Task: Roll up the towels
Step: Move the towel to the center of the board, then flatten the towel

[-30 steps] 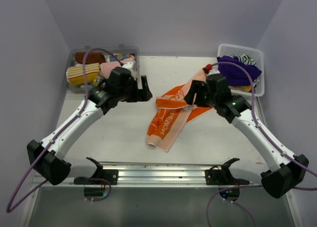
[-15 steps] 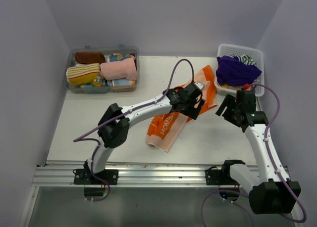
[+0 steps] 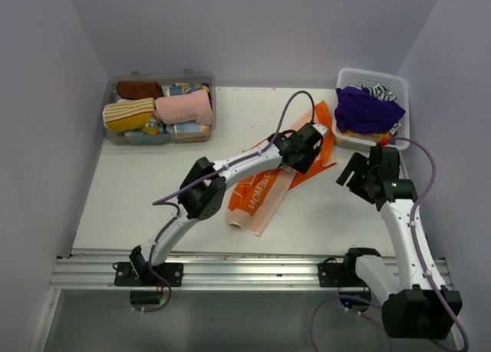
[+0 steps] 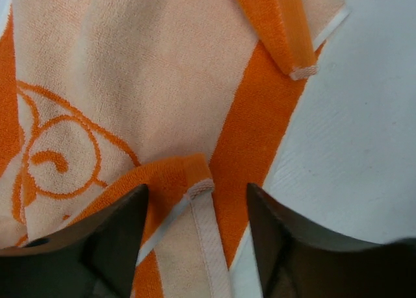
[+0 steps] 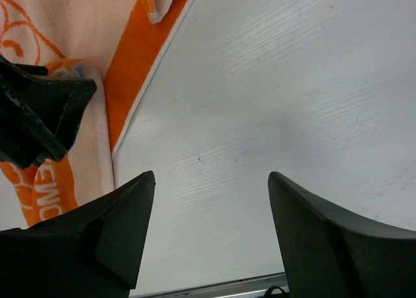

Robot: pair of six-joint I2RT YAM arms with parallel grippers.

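A second ago my left arm sat back by the clear bin (image 3: 159, 75) and my right arm hung over the orange-and-cream towel (image 3: 257, 195); now both have moved to the right. My left arm stretches across the counter (image 3: 153, 191) and my left gripper (image 3: 305, 146) is down at the far end of that towel, a little closer to its far right corner than half a second ago. My right arm has drawn off to the right, so my right gripper (image 3: 359, 170) is above bare counter, just beside the towel's right edge. The towel itself lies crumpled in the middle of the counter, much as before.

My left gripper is closing: from the left wrist its jaws stand apart on either side of a folded-over corner of the towel, not pinching it. My right gripper is released, with nothing but counter between its jaws.

The clear bin at the far left holds rolled towels side by side – a brown towel (image 3: 140, 89) at the back, a yellow striped towel (image 3: 128, 113) in front of it and a pink towel (image 3: 184, 106) to the right, with more patterned cloth tucked around them. The white basket (image 3: 403, 91) at the far right holds a heaped purple towel (image 3: 368, 110) – a dark-and-white striped towel (image 3: 381, 91) shows behind it
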